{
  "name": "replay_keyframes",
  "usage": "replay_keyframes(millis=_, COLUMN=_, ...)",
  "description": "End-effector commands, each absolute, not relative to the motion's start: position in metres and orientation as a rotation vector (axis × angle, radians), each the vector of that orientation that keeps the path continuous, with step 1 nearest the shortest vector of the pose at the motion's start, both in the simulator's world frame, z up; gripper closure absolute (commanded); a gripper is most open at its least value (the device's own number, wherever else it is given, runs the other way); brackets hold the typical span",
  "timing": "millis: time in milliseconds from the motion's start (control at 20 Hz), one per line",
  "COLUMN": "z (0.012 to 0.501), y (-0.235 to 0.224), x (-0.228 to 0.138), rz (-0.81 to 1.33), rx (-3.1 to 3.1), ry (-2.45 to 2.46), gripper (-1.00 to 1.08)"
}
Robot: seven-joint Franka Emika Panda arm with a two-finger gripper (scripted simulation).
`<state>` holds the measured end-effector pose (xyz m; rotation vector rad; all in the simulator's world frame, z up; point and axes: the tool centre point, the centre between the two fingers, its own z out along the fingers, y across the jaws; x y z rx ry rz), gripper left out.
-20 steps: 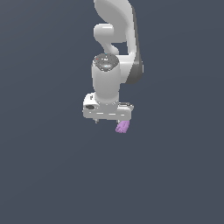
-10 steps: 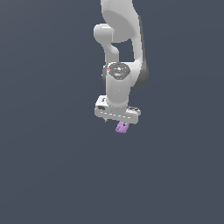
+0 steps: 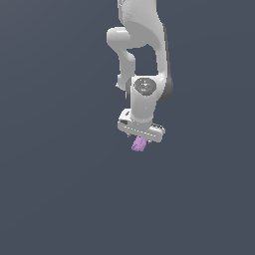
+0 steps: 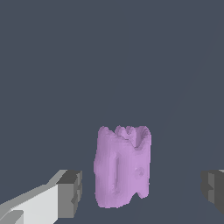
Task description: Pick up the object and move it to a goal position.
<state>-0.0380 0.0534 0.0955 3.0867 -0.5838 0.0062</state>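
The object (image 3: pixel 139 144) is a small light-purple lumpy piece with ridges, lying on the plain dark grey floor (image 3: pixel 60 189). My white gripper (image 3: pixel 141 137) hangs right above it, pointing down. In the wrist view the object (image 4: pixel 122 170) stands between my two fingers, with one grey fingertip (image 4: pixel 70 192) a small gap from it and the other fingertip (image 4: pixel 214 188) much farther off. The gripper (image 4: pixel 142 190) is open and touches nothing. No goal marker shows.
The white arm (image 3: pixel 142 45) rises from the gripper to the top edge of the exterior view. Around it there is only the uniform dark grey floor.
The gripper has moved toward the exterior view's right and slightly down, ending over the object. The object has stayed in place.
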Motion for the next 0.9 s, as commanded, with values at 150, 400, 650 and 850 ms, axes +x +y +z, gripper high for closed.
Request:
replay_keyframes(millis=150, z=0.087, y=0.061, x=-0.045, rz=0.001, rx=3.075, ry=-0.646, gripper=-0.92)
replay_keyframes(millis=400, z=0.086, y=0.063, x=-0.047, rz=0.000, rx=3.073, ry=-0.652, gripper=-0.92)
replay_keyframes(millis=650, z=0.078, y=0.063, x=-0.047, rz=0.000, rx=3.073, ry=-0.653, gripper=-0.92)
replay_keyframes(millis=850, z=0.060, y=0.063, x=-0.048, rz=0.000, rx=3.072, ry=-0.655, gripper=-0.92)
